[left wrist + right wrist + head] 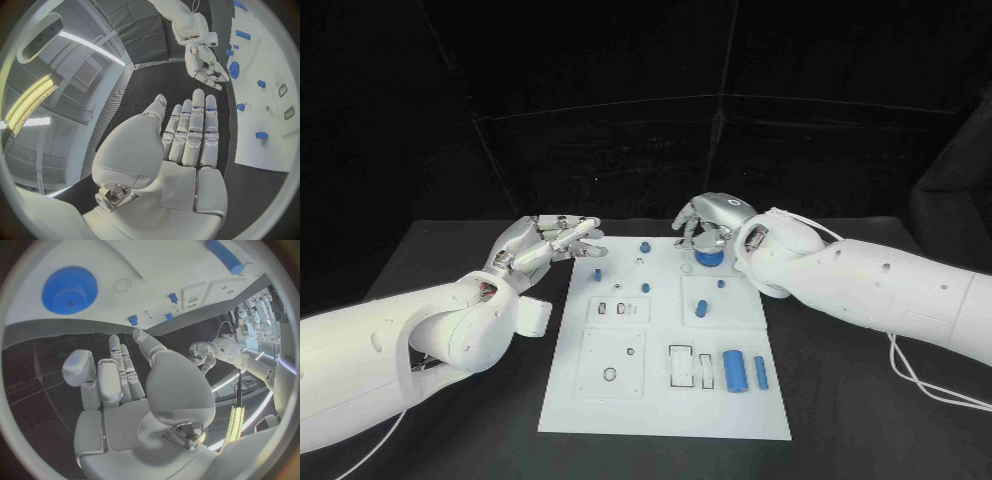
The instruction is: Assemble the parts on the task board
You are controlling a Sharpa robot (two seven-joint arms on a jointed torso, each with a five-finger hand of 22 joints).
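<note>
- No words, numbers or signs can be read on the table.
- The white task board (668, 400) has no letters on it.
- The blue parts (734, 371) have none either.

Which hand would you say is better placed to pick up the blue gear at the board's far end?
Probably the right hand: it hovers open directly over the gear, while the left hand, also open, sits off the board's far left corner.

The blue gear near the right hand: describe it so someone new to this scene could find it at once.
Start at the white task board in the middle of the black table, and go to its far edge, where the right hand hovers. The blue gear lies just beneath that hand: a round toothed disc, wider than the slim blue pegs nearby.
</note>
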